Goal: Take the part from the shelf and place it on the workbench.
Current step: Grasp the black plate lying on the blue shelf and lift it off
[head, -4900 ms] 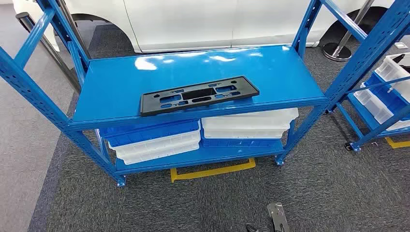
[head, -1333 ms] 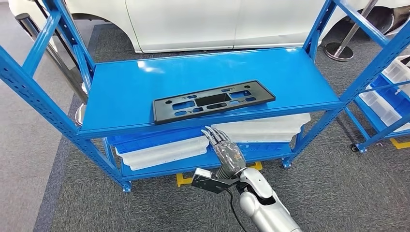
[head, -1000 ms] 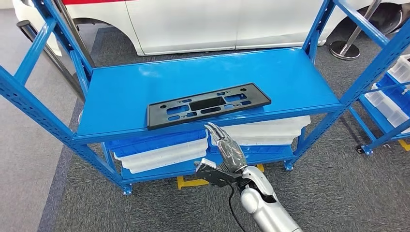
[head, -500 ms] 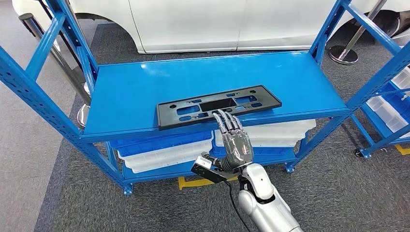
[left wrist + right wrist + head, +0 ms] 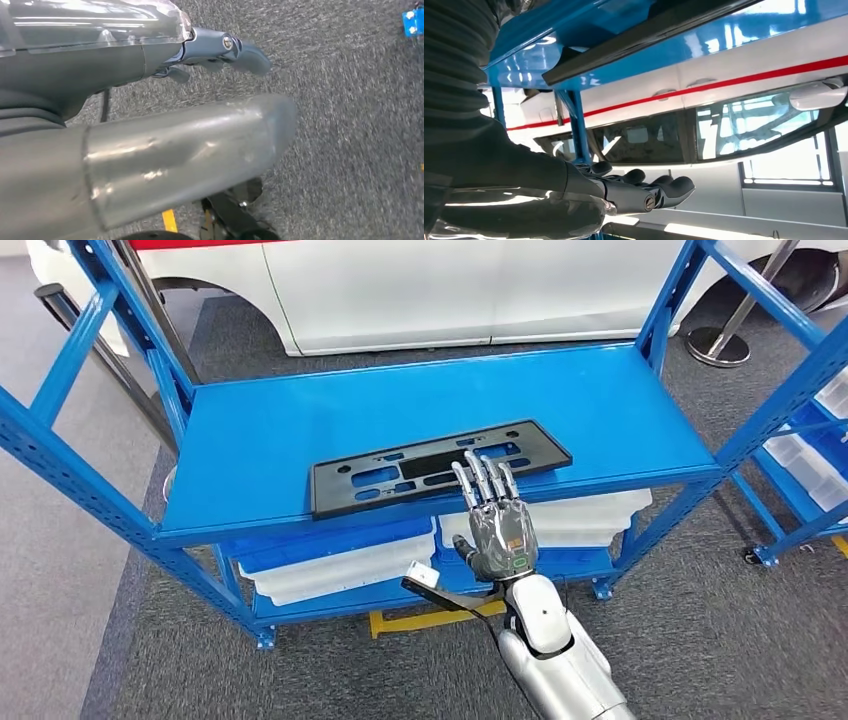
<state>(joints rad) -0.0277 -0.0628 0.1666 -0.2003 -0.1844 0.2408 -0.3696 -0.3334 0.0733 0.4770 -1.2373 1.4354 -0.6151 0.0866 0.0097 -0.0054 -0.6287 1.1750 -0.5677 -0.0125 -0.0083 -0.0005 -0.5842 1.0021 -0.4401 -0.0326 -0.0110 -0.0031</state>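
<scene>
The black flat part (image 5: 400,475), a long plate with cut-outs, lies near the front edge of the blue shelf (image 5: 300,410). My right hand (image 5: 497,525) is raised in front of the shelf, back towards me and fingers straight and slightly spread. Its fingertips (image 5: 480,468) overlap the part's front edge right of its middle; I cannot tell if they touch it. The right wrist view shows the part (image 5: 639,37) edge-on on the blue board, with the fingers (image 5: 644,192) apart from it and nothing in them. My left hand (image 5: 220,47) hangs over grey carpet, holding nothing.
White and blue bins (image 5: 330,560) are stacked on the lower shelf board. Blue uprights (image 5: 70,460) frame the shelf on both sides. A second blue rack with white bins (image 5: 815,455) stands at the right. A white car (image 5: 450,290) is behind, and yellow tape (image 5: 420,620) marks the floor.
My right hand has risen from below the shelf's front edge and reached forward, so its fingertips now lie over the part's front edge. The view has shifted slightly; the part has not moved.
</scene>
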